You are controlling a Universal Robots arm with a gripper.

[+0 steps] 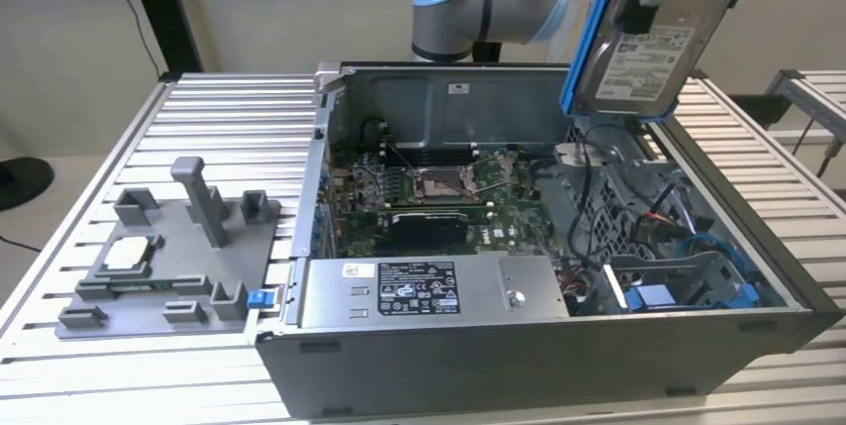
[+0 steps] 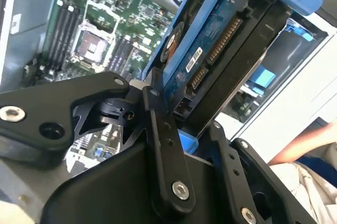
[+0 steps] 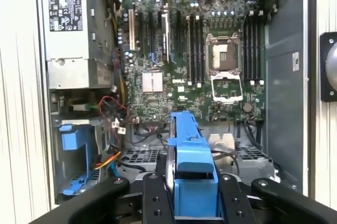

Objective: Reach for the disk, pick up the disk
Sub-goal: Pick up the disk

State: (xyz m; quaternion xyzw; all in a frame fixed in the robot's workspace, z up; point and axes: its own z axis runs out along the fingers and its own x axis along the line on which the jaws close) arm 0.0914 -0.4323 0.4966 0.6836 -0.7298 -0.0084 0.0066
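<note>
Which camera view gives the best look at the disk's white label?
The exterior view: the disk hangs above the open computer case with its white label facing that camera. The second wrist view shows its circuit-board side between the gripper fingers; the first wrist view shows its blue rail edge-on.

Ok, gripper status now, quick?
Gripper: closed on the disk, held up above the open computer case.
</note>
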